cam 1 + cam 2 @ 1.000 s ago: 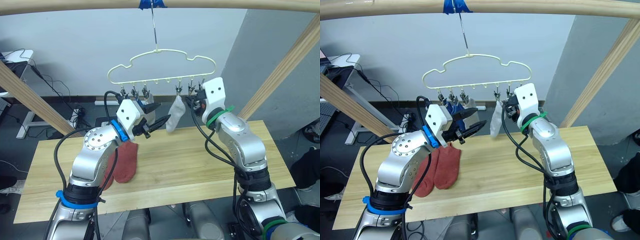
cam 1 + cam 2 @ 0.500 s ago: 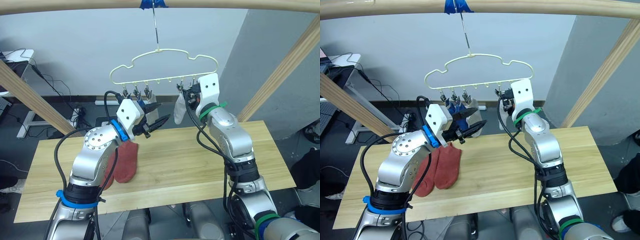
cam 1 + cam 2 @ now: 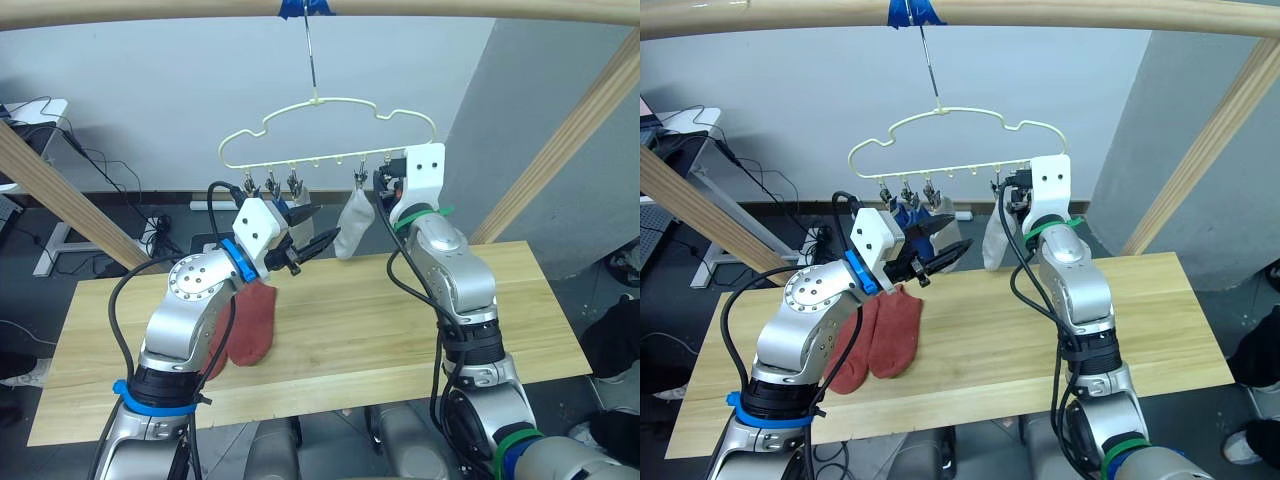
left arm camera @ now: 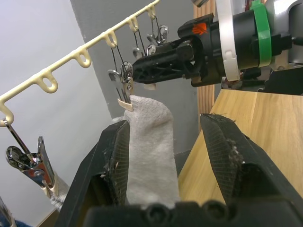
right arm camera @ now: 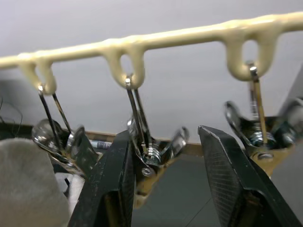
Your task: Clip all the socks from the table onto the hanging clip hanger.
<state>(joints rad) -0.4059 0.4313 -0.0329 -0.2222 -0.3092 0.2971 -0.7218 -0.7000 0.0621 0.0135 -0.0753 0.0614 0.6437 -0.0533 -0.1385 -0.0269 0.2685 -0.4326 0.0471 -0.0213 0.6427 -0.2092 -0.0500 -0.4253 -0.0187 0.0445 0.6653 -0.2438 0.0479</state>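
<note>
The pale clip hanger (image 3: 322,128) hangs by its hook from the rail. One light grey sock (image 3: 350,226) hangs from a clip (image 4: 124,82). A blue sock (image 3: 906,212) hangs further left, behind my left arm. Two rust-red socks (image 3: 896,330) lie side by side on the table (image 3: 420,330). My left gripper (image 3: 318,238) is open just left of the grey sock, which shows between its fingers (image 4: 113,161). My right gripper (image 3: 384,184) is open up at the clip row, right of the grey sock, with its fingers (image 5: 227,184) on either side of an empty clip (image 5: 152,163).
A thick wooden rail (image 3: 470,8) runs overhead, with blue tape (image 3: 303,8) at the hook. Slanted wooden posts (image 3: 585,120) stand at the right and left (image 3: 60,195). Cables lie on the floor behind the table.
My right gripper has shifted slightly at the clip row, staying at the same height. The hanger and grey sock swung slightly. The left arm has stayed put.
</note>
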